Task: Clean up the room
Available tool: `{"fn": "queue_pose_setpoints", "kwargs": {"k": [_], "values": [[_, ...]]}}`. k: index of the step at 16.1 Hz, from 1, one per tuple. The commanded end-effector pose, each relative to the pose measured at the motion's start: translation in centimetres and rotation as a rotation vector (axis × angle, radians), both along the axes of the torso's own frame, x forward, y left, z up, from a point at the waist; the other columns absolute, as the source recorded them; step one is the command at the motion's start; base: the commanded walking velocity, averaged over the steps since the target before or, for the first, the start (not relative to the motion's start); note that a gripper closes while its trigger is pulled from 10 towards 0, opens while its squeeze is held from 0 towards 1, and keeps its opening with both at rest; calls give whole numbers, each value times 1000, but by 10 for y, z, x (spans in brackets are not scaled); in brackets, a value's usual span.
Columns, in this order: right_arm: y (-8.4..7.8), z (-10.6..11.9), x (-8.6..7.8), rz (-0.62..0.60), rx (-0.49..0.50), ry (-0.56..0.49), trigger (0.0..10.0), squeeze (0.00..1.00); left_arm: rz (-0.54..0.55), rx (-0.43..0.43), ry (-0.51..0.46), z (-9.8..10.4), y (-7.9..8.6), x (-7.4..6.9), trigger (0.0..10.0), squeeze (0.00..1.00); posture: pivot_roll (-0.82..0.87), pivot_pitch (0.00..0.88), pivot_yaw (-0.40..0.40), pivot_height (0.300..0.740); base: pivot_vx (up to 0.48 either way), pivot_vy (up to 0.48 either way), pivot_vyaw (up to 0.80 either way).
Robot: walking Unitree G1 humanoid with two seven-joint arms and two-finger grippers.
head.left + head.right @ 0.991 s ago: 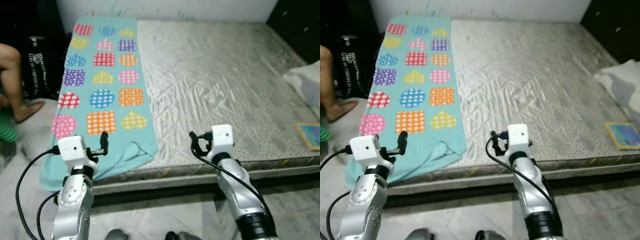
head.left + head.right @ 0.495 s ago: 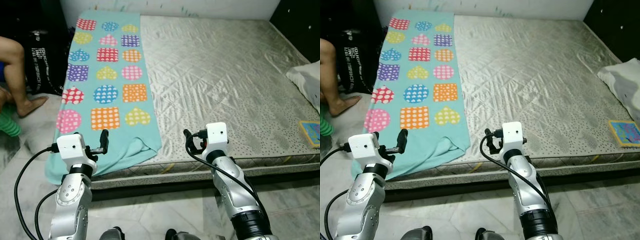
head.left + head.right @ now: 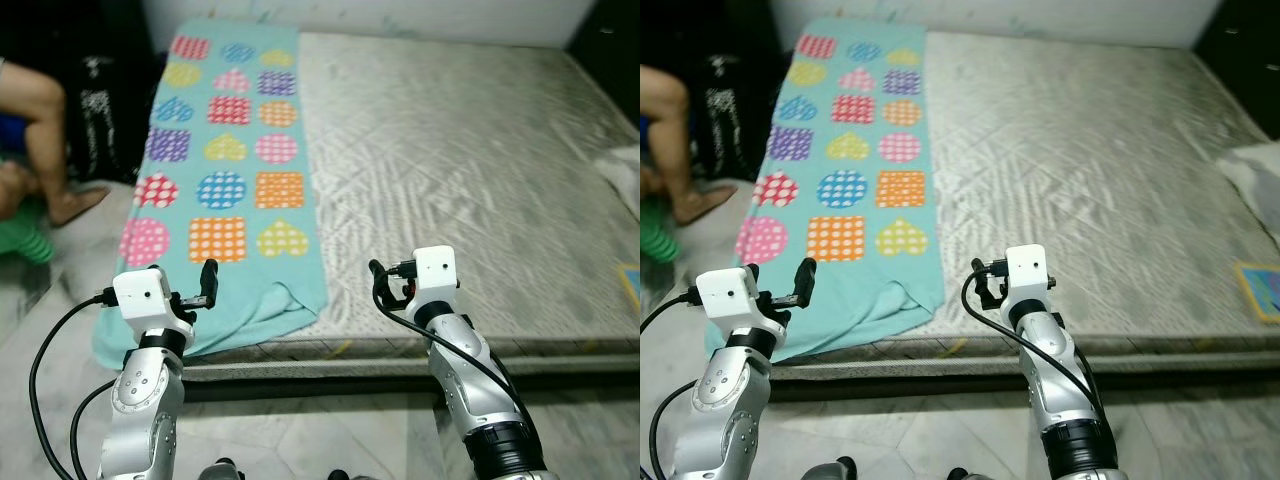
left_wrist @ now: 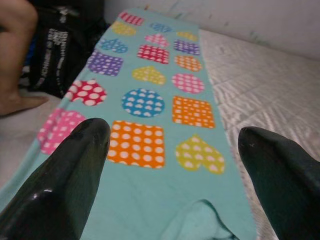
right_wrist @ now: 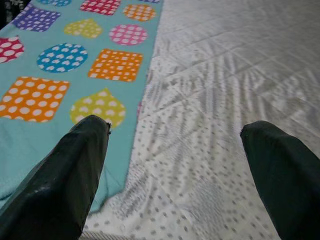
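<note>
A person's bare leg (image 3: pixel 45 120) and foot (image 3: pixel 78 203) rest on the pale tiled floor (image 3: pixel 300 440) at the left, beside a black bag with white print (image 3: pixel 98 110). A green striped thing (image 3: pixel 25 245) lies just below the leg.

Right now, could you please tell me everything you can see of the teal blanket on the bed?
The blanket is teal, soft-looking cloth printed with rows of dotted hearts, squares and circles in pink, orange, yellow, blue, purple and red. It lies spread flat along the left side of the mattress, from the wall end to the near edge. Its near end is rumpled, with one corner folded over, and its left edge hangs off the mattress side. Both grippers hover at the near edge, fingers open, the left gripper over the hanging end; neither touches it.
</note>
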State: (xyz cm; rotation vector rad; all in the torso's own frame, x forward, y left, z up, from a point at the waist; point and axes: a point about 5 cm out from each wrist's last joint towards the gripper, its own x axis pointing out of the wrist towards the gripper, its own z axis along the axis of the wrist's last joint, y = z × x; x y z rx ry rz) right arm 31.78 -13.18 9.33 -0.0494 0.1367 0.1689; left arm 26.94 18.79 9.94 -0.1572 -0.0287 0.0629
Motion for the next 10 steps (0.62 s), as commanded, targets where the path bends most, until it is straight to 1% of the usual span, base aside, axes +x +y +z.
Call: {"fn": "queue_pose_setpoints", "kwargs": {"k": [1,4,6,8,10], "values": [[-4,-2,0,-13,0,9,10000,0,-10,7,-10,2,-1,-1,10000,0,119,162,-91,740,352,0,0],[-2,-2,0,-10,1,9,10000,0,-14,9,-10,2,-1,-1,10000,0,122,158,-91,740,316,0,0],[-2,-1,1,-11,2,7,10000,0,-7,14,-7,2,-1,-1,10000,0,122,158,-91,740,0,0,0],[-1,1,2,-14,7,3,10000,0,46,-5,-5,2,1,1,10000,0,122,158,-91,740,0,0,0],[-1,1,2,-15,7,3,10000,0,49,-6,5,2,1,2,10000,0,122,158,-91,740,0,0,0]]}}
